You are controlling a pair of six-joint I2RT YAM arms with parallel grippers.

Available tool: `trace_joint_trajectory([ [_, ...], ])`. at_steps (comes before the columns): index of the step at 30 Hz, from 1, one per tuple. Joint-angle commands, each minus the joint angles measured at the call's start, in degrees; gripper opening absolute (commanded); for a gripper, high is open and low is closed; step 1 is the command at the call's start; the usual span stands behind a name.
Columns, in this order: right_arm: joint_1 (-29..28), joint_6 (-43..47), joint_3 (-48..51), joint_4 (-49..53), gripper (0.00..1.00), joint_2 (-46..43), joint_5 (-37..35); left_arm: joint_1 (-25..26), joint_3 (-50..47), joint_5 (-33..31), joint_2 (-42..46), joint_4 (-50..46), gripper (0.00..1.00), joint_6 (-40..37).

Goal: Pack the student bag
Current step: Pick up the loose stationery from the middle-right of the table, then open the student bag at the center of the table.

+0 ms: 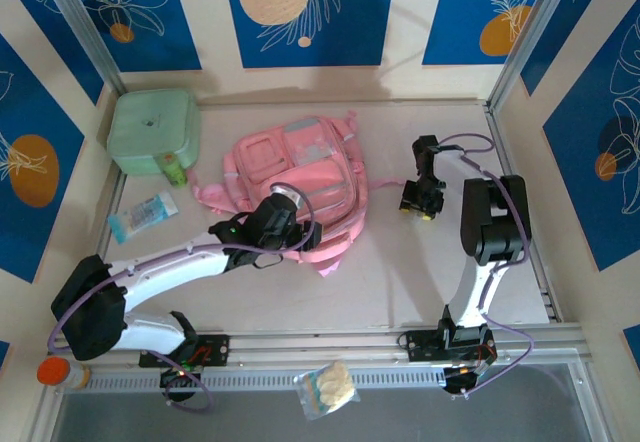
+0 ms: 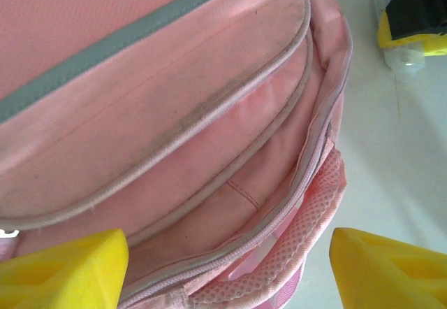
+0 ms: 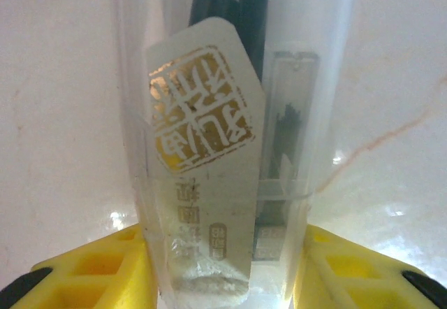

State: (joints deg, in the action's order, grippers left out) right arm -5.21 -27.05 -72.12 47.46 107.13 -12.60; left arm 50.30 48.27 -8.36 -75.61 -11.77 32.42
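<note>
The student bag (image 1: 290, 167), a soft pink backpack, lies flat in the middle of the table. My left gripper (image 1: 300, 234) hovers over its near edge with its yellow fingers (image 2: 63, 270) spread wide. Beneath them lie the bag's (image 2: 174, 78) zip seam and mesh strap, with nothing gripped. To the right of the bag, my right gripper (image 1: 420, 207) points down at the table. Its yellow fingers (image 3: 91, 274) press both sides of a clear plastic box (image 3: 223, 148), which bears a white label with a gold stamp. My right gripper (image 3: 223, 267) holds that box near its end.
A mint-green square case (image 1: 152, 130) sits at the back left, with a blue-and-white packet (image 1: 143, 214) in front of it. An orange-capped bottle (image 1: 60, 372) stands by the left arm's base. A small snack bag (image 1: 325, 390) lies on the front rail. Bare table surrounds the right arm.
</note>
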Motion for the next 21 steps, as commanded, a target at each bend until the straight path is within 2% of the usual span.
trace_joint_trajectory([
  [1,0.2,-0.7,1.4,1.7,0.43,-5.6,2.1,-0.7,4.9,-3.6,0.0,-5.0,0.76,-7.7],
  [8,-1.3,-1.5,4.0,4.3,0.44,-13.8,4.7,-2.4,10.5,-3.5,-4.1,-8.1,0.79,-21.2],
  [15,-7.2,-2.2,4.6,9.8,0.44,-20.7,4.7,-4.0,15.6,-2.2,-10.0,-8.8,0.78,-36.4],
  [21,-12.9,-3.2,4.2,12.9,0.44,-24.1,4.1,-4.0,19.0,-0.4,-15.6,-8.6,0.78,-44.1],
])
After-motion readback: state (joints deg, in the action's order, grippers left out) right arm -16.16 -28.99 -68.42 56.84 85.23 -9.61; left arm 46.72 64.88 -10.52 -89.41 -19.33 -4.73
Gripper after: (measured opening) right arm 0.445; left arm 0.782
